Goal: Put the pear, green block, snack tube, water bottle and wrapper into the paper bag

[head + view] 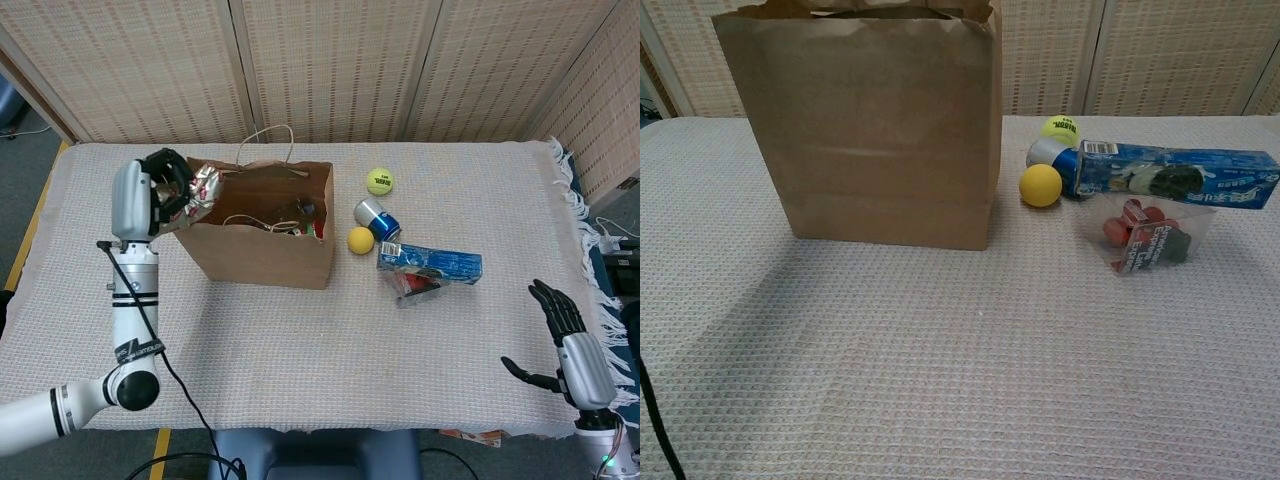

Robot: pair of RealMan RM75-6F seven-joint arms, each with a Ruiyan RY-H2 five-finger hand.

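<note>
- Right hand (568, 335) hangs at the near right corner of the table (300, 370), palm down, fingers straight and spread, thumb out to the side, holding nothing. It shows in the head view only.
- Clear box (1150, 232) of red pieces lies right of the table's middle, just under and touching the blue box (1180, 176), a long carton lying flat across it.
- Yellow ball (1040, 185) sits between the bag and the blue box, close to the bag's right wall.
- Can (375, 217), silver and blue, lies on its side just behind the yellow ball, touching the blue box's left end.
- Bag (890, 140) stands upright left of the table's middle, mouth open, handles up; some things lie inside, too dark to name.
- Left hand (170, 190) is raised at the bag's left rim, fingers curled around the wrapper (207, 187), a crumpled silver foil held over the left edge of the bag's mouth.
- Tennis ball (379, 181) rests farthest back, beyond the can, apart from it.
</note>
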